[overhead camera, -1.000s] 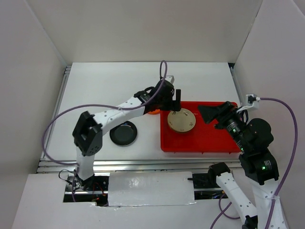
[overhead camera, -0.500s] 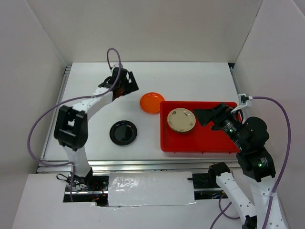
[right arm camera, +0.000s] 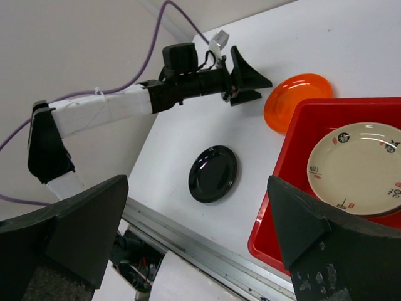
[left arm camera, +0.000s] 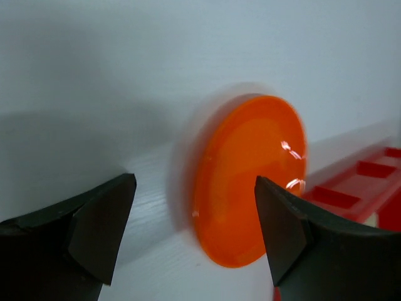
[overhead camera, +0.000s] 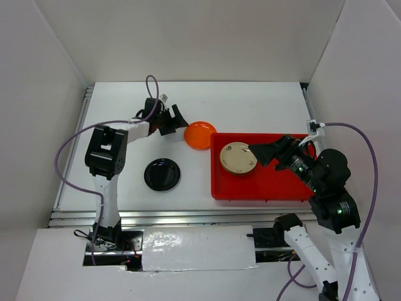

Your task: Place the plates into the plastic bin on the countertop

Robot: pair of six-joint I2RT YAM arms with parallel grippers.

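orange plate (overhead camera: 200, 134): flat on the table, straight ahead of the left pincer (overhead camera: 178, 120), lined up with the gap between its jaws, not touched.
left pincer: released, jaws wide, low over the table.
change: a second ago it was over the bin's left edge, then it swung off to the far left. Now it's back, aimed at the orange plate.
meaning: looks like the approach for the next pick.
red bin (overhead camera: 276, 188): just beyond the plate, holds one beige plate (overhead camera: 238, 158).
black plate (overhead camera: 162, 175): on the table, off to the pincer's side, still to do.
right pincer (overhead camera: 260, 153): released, empty, hovering over the bin by the beige plate.
in the way: bin wall right behind the orange plate; right pincer may crowd the drop.
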